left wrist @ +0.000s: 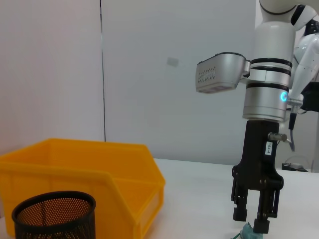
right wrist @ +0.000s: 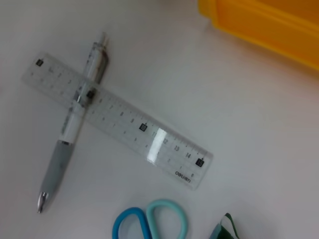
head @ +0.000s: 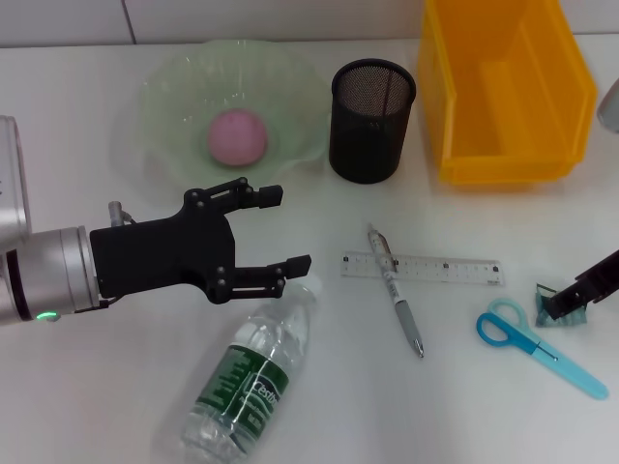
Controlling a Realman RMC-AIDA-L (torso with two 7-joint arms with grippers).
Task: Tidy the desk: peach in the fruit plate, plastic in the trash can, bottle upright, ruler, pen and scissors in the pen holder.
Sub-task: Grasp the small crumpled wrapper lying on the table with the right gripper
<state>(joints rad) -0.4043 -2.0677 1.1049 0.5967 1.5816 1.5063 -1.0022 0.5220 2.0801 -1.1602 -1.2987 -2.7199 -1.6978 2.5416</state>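
I hold my left tool [head: 273, 229] spread wide just above the clear plastic bottle [head: 250, 380] lying flat on the bench; next I must keep that tool still and grip the teal plastic scrap with my right. My right tool [left wrist: 252, 222] sits part open at the teal plastic scrap [head: 563, 311].

The right gripper [left wrist: 251, 222] points straight down, jaws parted over green plastic [left wrist: 247, 233] on the white worktop [left wrist: 199, 199]. Nearer stand a yellow bin [left wrist: 89, 179] and black mesh pen holder [left wrist: 54, 216].
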